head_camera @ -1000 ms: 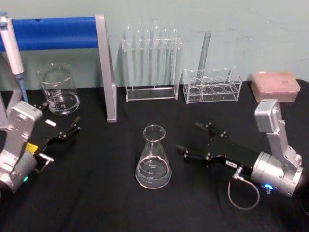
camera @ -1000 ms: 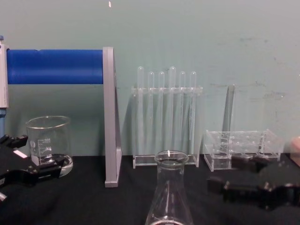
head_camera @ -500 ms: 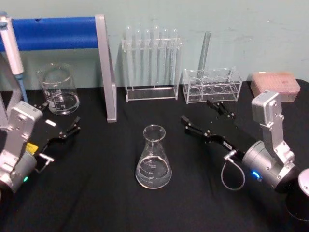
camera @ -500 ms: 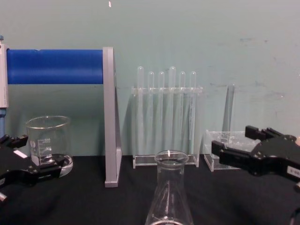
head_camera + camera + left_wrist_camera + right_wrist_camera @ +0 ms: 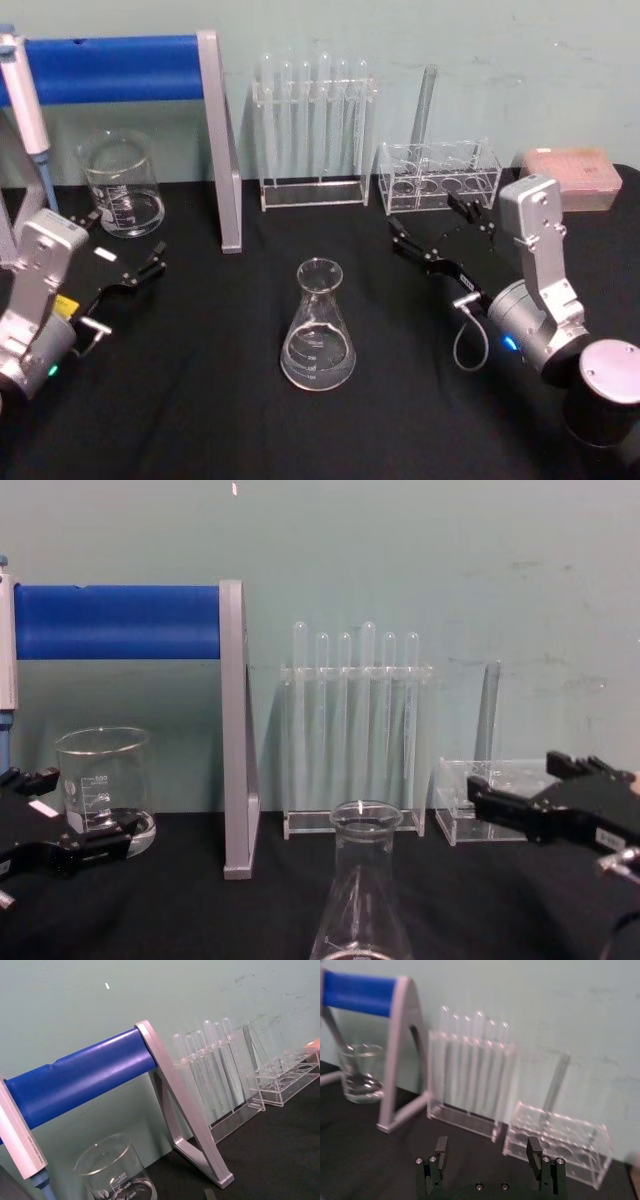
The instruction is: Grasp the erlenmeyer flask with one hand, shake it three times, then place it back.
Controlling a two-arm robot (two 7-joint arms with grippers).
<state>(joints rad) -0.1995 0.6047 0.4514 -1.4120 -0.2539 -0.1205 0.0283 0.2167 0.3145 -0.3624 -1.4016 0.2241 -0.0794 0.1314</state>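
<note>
Erlenmeyer flask (image 5: 318, 330) stands upright on the black table (image 5: 200, 400), near centre, free of both grippers; chest view shows its flared rim and neck low in the middle (image 5: 366, 880). Right gripper (image 5: 443, 232) is raised to the flask's right and behind it, well apart from it, just in front of the low clear rack (image 5: 440, 178). Its fingers are spread apart with nothing between them; the right wrist view shows the two black fingertips (image 5: 441, 1149) separated, gap empty, pointing toward the test tube rack (image 5: 470, 1080). In the chest view the right gripper (image 5: 530, 798) enters from the right edge, level with the low rack. Left gripper (image 5: 128, 250) sits at the table's left side, near the glass beaker (image 5: 121, 185), holding nothing, fingers apart, well away from the flask. Blue-barred stand (image 5: 215, 140) is behind it, with a pipette (image 5: 22, 95) hanging at the far left. Single tall tube stands in the low rack. A pink box (image 5: 568, 178) sits far right at the back.
</note>
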